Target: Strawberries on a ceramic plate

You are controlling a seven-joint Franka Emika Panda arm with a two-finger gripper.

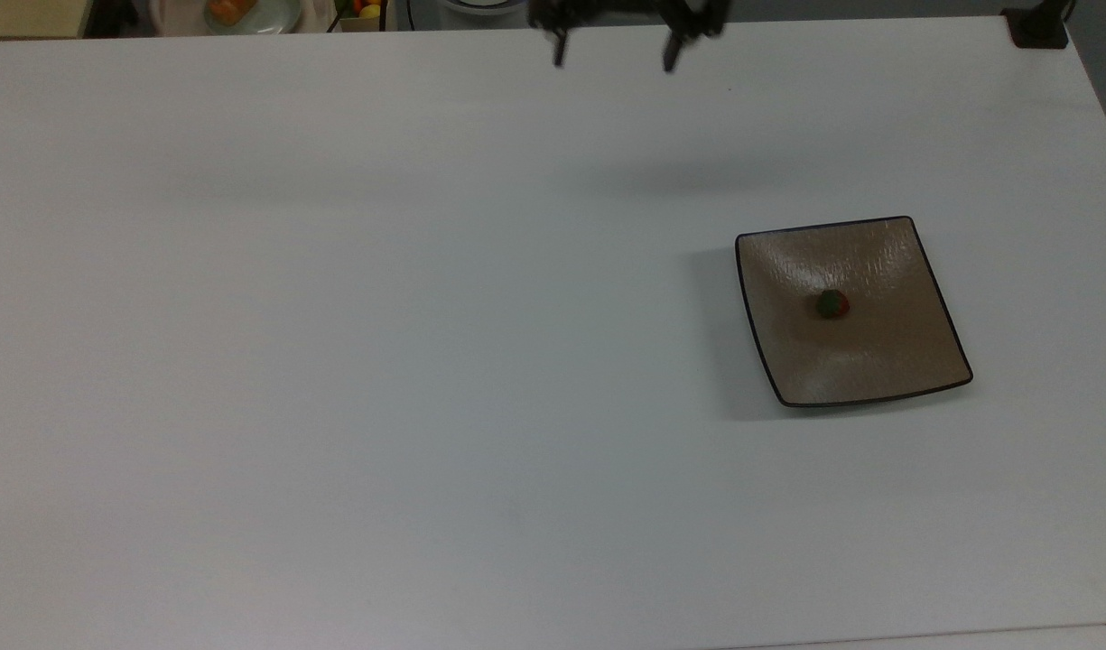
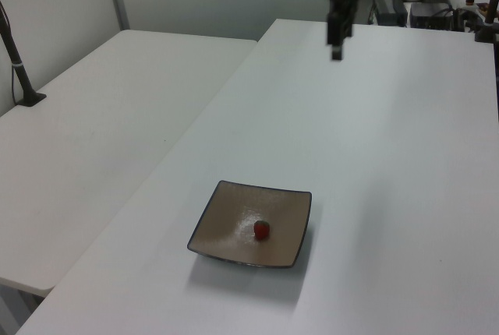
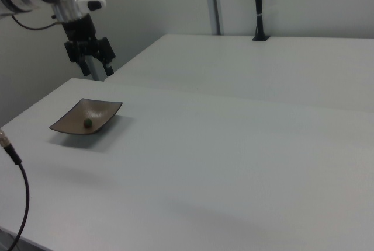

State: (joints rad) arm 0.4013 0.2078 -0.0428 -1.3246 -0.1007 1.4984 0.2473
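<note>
The gripper (image 1: 614, 56) is seen at the top edge of the top view, raised above the white table (image 1: 381, 361), its two dark fingers (image 1: 559, 50) spread wide apart with nothing held between them and nothing touched. In the right view the gripper (image 3: 97, 70) hangs empty in the air above and behind the plate, fingers parted. In the left view the gripper (image 2: 336, 43) is seen edge-on near the top, high over the table's far part, well apart from the plate.

No obstacle is seen on the table between gripper and plate. A second white table (image 2: 101, 109) is placed beside the first at the left view's left, with a dark post (image 2: 17, 62) on it. A black cable (image 3: 16, 204) is seen at the right view's lower left.

The ceramic plate (image 1: 887, 361) is set flat on the table toward the top view's right. One strawberry (image 1: 831, 303) is lying on it near its middle, red with green on its left side. The same is shown in the left view: strawberry (image 2: 262, 230) resting in the plate (image 2: 226, 230).
</note>
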